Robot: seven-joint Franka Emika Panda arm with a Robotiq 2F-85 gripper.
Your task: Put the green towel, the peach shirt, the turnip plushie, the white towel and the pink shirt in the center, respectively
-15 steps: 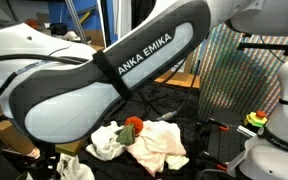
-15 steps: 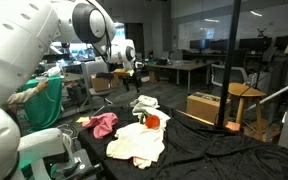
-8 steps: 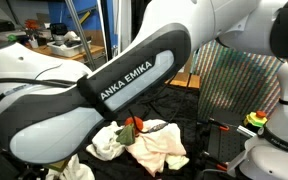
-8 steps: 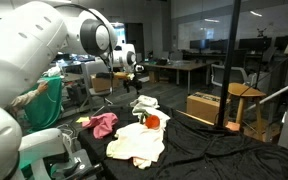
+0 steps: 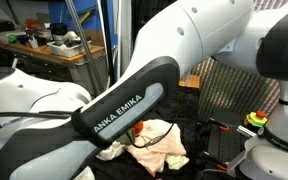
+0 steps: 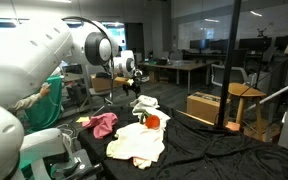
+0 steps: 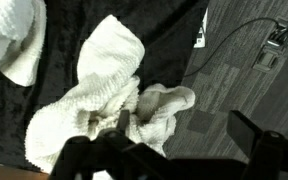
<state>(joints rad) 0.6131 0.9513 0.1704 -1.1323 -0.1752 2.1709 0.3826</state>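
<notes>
Though small, one turnip plushie (image 6: 153,120)

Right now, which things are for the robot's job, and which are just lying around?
For the job:
- white towel
- turnip plushie
- peach shirt
- pink shirt
- the open claw, hovering over the white towel

Just lying about:
- cardboard box
- black cable on the floor
</notes>
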